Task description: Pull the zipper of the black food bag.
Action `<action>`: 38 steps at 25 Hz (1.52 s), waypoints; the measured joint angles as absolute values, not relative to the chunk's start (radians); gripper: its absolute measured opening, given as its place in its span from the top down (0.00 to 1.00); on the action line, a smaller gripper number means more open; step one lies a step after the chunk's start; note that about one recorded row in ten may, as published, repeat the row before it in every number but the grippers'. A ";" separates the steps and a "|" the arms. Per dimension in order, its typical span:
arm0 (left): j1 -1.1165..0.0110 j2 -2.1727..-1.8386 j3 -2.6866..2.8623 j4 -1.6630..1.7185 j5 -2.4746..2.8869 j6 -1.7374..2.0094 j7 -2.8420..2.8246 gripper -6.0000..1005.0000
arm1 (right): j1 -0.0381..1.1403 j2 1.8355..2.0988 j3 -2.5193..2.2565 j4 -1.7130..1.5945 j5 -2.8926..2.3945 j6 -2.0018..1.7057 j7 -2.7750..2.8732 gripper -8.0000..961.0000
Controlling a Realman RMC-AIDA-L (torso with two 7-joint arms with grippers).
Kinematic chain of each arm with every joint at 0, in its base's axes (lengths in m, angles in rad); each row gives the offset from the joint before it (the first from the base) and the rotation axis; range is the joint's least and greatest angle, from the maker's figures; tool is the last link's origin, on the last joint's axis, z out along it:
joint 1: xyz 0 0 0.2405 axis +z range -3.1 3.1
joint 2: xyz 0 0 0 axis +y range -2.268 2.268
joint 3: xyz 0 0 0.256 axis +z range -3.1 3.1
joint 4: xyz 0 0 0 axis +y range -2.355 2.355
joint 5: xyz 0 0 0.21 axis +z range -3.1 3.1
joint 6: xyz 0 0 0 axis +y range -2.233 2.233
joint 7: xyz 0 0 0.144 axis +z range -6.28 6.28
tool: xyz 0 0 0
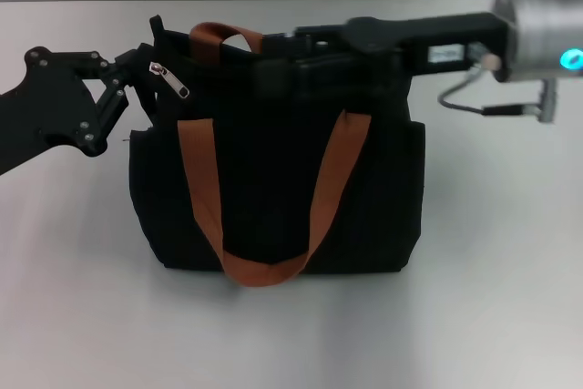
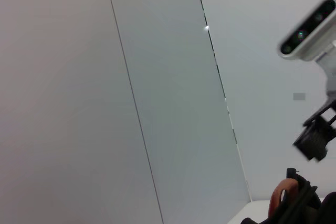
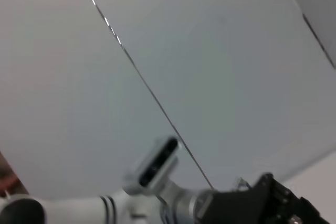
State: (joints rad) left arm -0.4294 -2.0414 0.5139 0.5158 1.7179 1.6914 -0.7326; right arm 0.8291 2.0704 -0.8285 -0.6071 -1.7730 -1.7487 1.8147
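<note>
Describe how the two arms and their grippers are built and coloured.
The left gripper is matte black, a flat linkage of bars dotted with silver bolt heads. The right gripper is a long black body with a white label, joined to a silver-grey wrist that carries a glowing cyan light and a looping grey cable.

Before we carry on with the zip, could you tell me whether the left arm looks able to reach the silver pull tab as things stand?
Probably yes: the left claw sits at the black food bag top corner, beside the zipper, most likely with the bag's edge between its jaws.
</note>
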 joint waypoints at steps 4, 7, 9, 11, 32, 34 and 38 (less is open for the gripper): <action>-0.432 -2.038 0.514 0.516 1.718 1.690 -0.735 0.97 | 0.874 2.072 -0.936 -0.661 -1.775 -1.661 1.851 0.15; -0.435 -2.037 0.514 0.515 1.718 1.689 -0.736 0.97 | 0.904 2.072 -0.988 -0.683 -1.786 -1.606 1.884 0.15; -0.436 -2.037 0.514 0.515 1.718 1.688 -0.737 0.97 | 0.934 2.072 -0.997 -0.689 -1.836 -1.561 1.930 0.15; -0.436 -2.037 0.514 0.515 1.718 1.688 -0.737 0.97 | 0.955 2.074 -0.998 -0.690 -1.871 -1.544 1.953 0.32; -0.440 -2.046 0.514 0.509 1.718 1.687 -0.751 0.97 | 1.028 2.080 -1.110 -0.695 -1.906 -1.471 2.015 0.71; -0.440 -2.046 0.514 0.509 1.718 1.687 -0.751 0.97 | 1.034 2.081 -1.117 -0.694 -1.907 -1.462 2.015 0.71; -0.441 -2.046 0.514 0.509 1.718 1.688 -0.751 0.97 | 1.041 2.084 -1.140 -0.692 -1.907 -1.440 2.022 0.71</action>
